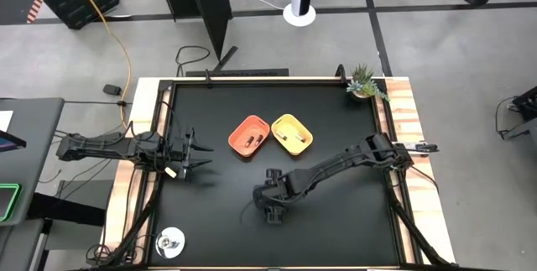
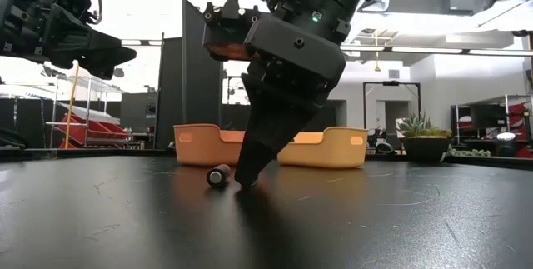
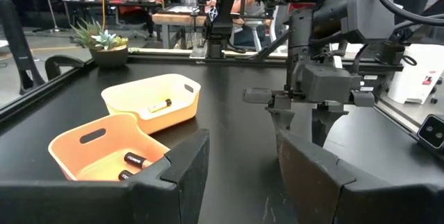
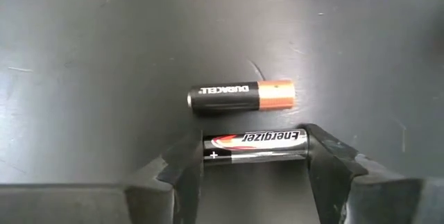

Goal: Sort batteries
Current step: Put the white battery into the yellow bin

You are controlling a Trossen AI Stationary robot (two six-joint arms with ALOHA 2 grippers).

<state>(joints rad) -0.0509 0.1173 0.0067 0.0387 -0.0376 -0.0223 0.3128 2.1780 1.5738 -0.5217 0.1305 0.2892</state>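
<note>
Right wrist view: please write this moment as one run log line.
right end effector: down at table, fingers around Energizer battery | Duracell battery: loose beside it | left end effector: waiting, open

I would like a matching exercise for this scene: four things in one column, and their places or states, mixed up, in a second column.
Things:
1. Energizer battery
2. Duracell battery
3. orange tray
4. left gripper

Places or states:
A. holds dark batteries inside
B. lies free on the table, beside the gripped one
C. waits open at the table's left side
D. between the jaws of the right gripper

Pairs: 1-D, 2-B, 3-A, 4-C
</note>
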